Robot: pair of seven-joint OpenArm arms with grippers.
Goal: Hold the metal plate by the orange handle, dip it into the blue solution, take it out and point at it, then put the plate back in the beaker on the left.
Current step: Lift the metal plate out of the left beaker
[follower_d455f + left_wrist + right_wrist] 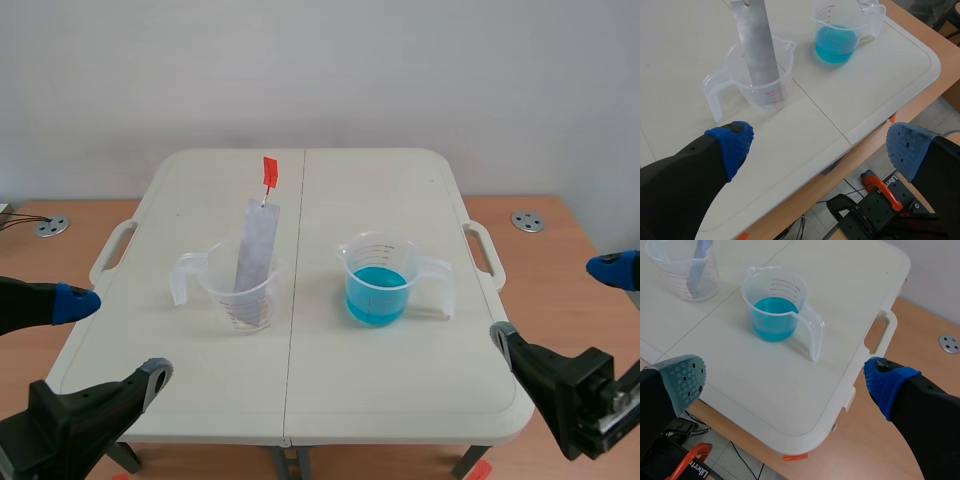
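The grey metal plate (256, 247) stands tilted in the clear left beaker (238, 290), its orange handle (269, 172) sticking up at the top. To its right stands the beaker with blue solution (377, 293). My left gripper (113, 338) is open near the table's front left corner, well short of the left beaker (760, 77) and plate (756, 47). My right gripper (557, 305) is open off the table's front right edge, with the blue-solution beaker (776, 305) ahead of it and the left beaker (686, 270) farther off. Neither gripper holds anything.
The white folding table (300, 390) has carry handles (487, 252) on both sides and rests on a wooden surface. Round metal discs (527, 221) lie on the wood at either side. An orange clamp (880, 187) sits below the table's front edge.
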